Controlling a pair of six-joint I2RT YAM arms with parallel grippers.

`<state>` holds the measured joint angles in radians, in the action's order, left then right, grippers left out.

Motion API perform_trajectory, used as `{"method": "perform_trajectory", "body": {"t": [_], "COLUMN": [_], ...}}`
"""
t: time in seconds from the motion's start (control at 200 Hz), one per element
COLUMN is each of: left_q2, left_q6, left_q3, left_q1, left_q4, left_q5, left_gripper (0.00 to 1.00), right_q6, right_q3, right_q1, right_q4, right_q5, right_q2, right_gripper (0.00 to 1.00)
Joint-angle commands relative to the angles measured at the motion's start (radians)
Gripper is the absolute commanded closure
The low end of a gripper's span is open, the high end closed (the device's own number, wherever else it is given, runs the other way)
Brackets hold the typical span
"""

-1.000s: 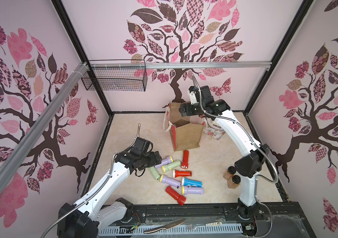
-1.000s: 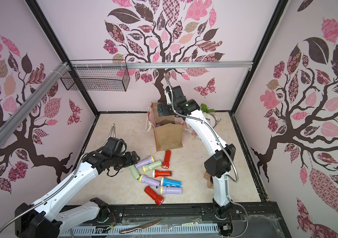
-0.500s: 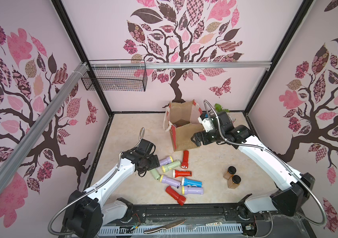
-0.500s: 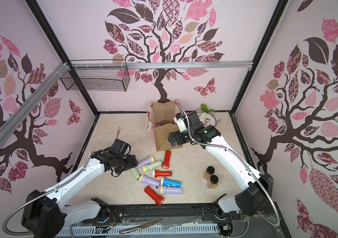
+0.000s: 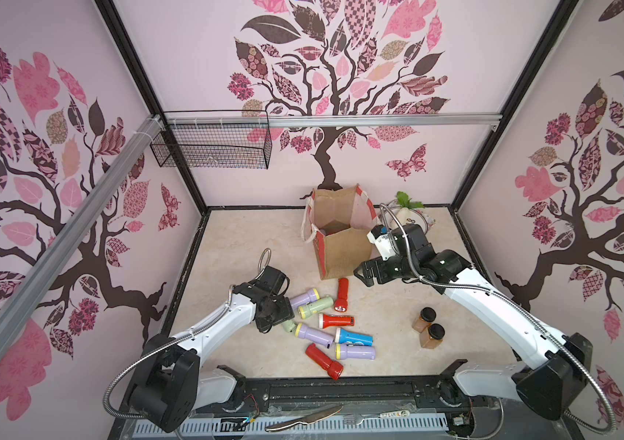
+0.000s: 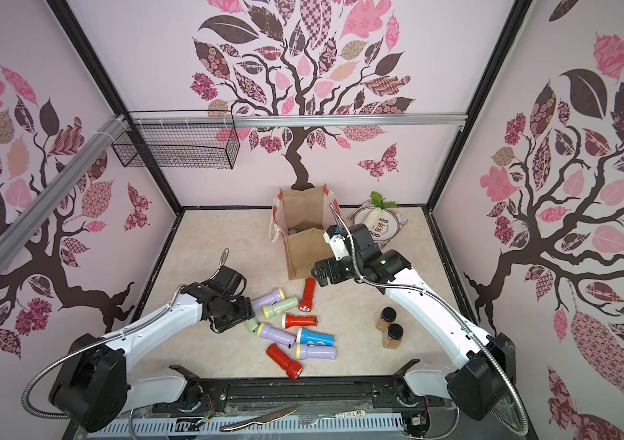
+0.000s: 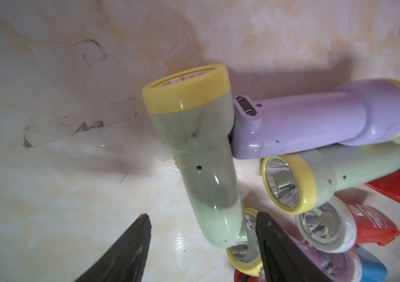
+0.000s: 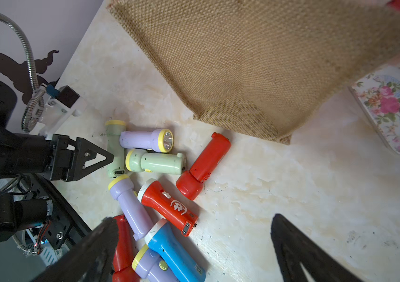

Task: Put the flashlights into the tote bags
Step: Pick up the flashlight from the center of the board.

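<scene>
The left claw is partly open and low over the bench. Its jaws stand on either side of the tail end of a pale green flashlight at the left edge of the heap, with a gap on one side. The right claw hangs wide open and empty beside the near right corner of the tote bag, and the other flashlights lie nearer than the bag.

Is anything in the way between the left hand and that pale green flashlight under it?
Nothing visible does. The left hand straddles the tail of the pale green plastic flashlight. A lilac flashlight lies with its yellow-ringed head just past that tail, near one finger, not between.
</scene>
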<state>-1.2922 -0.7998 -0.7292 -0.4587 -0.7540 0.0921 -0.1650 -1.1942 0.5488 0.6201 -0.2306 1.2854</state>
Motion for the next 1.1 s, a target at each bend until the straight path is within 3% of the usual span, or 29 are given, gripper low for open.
{"method": "perform_trajectory", "body": {"t": [0.0,0.33,0.68,0.93,1.095], "left_q2": [-0.018,-0.076,-0.135,-0.115,-0.041], "left_q6": [-0.023,-0.036,-0.045,-0.055,-0.07], "left_q3": [0.036,0.063,0.085,0.076,0.055], "left_q1": [0.003,0.003,0.003,0.003,0.003], "left_q4": [0.058,0.121,0.147,0.119,0.049], "left_q5": [0.005,0.021,-0.002,-0.059,-0.129], "left_gripper": [0.3,0.36,0.52,0.69,0.9], "right_q6": [-0.012,-0.019,-0.007,0.005,0.009], "right_q3": [0.008,0.025,0.027,0.015,0.043], "right_q1": [0.006,0.006,0.006,0.006,0.006], "right_q4": [-0.022,-0.019,-0.016,-0.014,-0.036], "right_q5": [-0.033,-0.042,-0.017,-0.003,-0.006], "right_q2": [-0.026,-0.041,-0.058,-0.067,-0.094], "right_gripper": [0.0,0.0,0.0,0.0,0.0]}}
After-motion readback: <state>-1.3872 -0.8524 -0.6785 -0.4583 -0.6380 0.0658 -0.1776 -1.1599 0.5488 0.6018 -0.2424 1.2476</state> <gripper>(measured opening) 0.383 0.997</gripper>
